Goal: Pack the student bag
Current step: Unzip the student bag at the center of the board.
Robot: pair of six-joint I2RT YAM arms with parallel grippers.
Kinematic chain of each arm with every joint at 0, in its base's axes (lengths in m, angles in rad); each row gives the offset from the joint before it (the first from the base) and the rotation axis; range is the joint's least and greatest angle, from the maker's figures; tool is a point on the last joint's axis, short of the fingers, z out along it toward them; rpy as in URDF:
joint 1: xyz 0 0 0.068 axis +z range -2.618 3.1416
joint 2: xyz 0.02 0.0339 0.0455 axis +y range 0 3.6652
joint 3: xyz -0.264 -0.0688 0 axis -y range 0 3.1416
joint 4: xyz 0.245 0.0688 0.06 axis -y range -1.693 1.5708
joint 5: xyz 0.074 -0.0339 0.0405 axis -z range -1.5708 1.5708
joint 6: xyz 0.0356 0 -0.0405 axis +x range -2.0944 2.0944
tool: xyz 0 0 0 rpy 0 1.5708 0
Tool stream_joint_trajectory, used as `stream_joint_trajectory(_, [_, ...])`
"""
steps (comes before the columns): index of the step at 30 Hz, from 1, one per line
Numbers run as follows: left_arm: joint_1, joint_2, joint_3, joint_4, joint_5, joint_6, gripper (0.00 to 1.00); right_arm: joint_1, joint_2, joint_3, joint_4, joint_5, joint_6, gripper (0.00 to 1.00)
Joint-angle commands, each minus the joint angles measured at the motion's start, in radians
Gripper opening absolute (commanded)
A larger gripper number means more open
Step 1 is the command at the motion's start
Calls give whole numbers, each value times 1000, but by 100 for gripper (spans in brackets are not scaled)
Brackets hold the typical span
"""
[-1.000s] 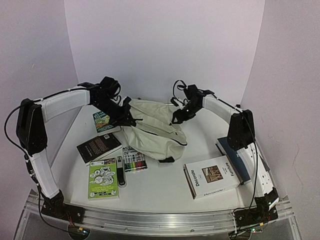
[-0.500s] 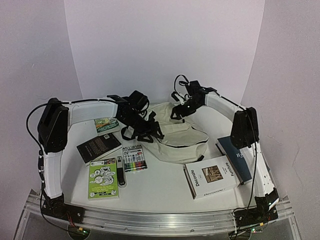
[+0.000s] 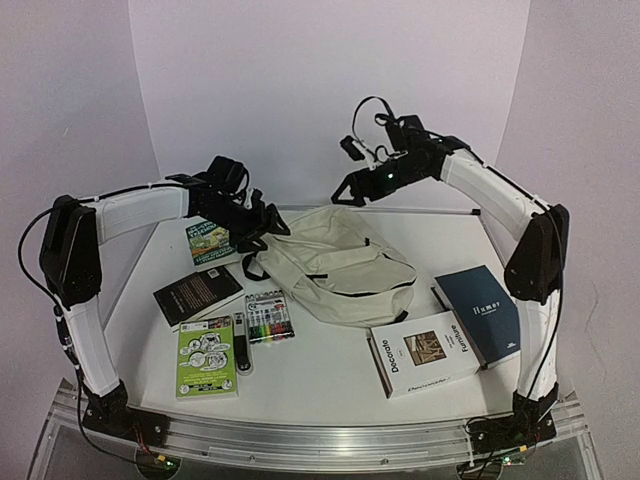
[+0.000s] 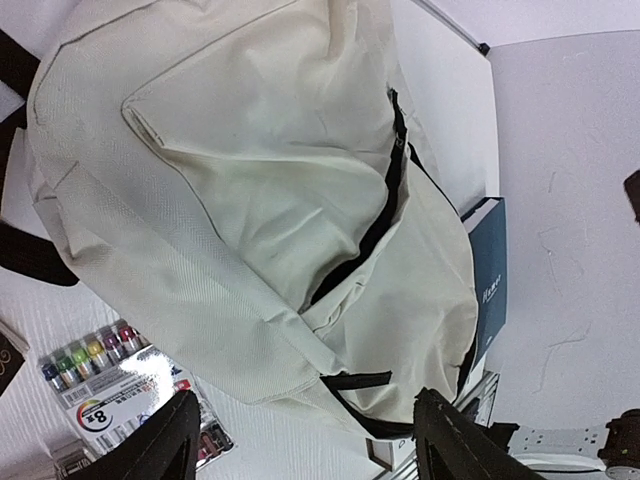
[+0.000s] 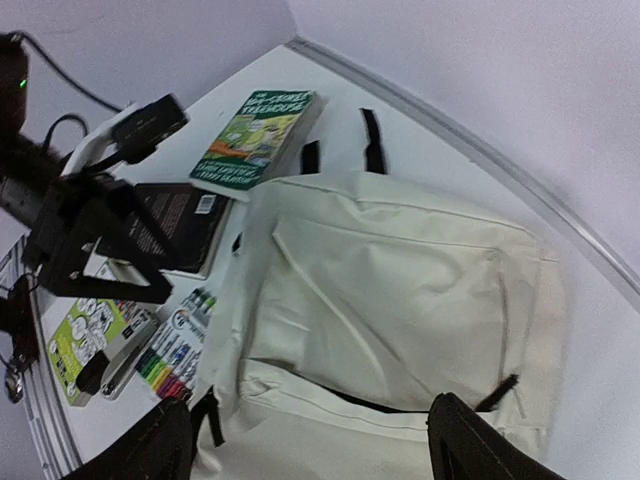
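Observation:
The cream student bag point(image 3: 340, 265) lies flat at the table's middle, its main black zip partly open. It fills the left wrist view point(image 4: 260, 190), where the zip gap point(image 4: 385, 215) shows dark, and the right wrist view point(image 5: 390, 290). My left gripper point(image 3: 264, 226) hovers open and empty over the bag's back left corner; it also shows in its own view point(image 4: 300, 450). My right gripper point(image 3: 346, 192) hangs open and empty above the bag's far edge, and shows in its own view point(image 5: 310, 450). Neither touches the bag.
Left of the bag lie a green book point(image 3: 210, 240), a black book point(image 3: 197, 293), a marker pack point(image 3: 268, 316), a green comic book point(image 3: 207, 355) and a small black item point(image 3: 242, 342). To the right lie a white "Decorate" book point(image 3: 425, 352) and a blue book point(image 3: 480, 310).

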Motion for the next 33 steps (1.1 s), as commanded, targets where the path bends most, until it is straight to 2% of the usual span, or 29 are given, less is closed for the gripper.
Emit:
stream_joint_trajectory(1, [-16,-6,-5,20,-2,-19,73,44,44,-78,-97,-93,23,76])
stream_joint_trajectory(9, [-16,-26,-31,11,-13,-21,74,69,76,-157,-170,-147,-30,73])
stream_joint_trajectory(33, [-16,-23,-18,-18,-39,-6,74,115,193,-97,-198,-197,-24,54])
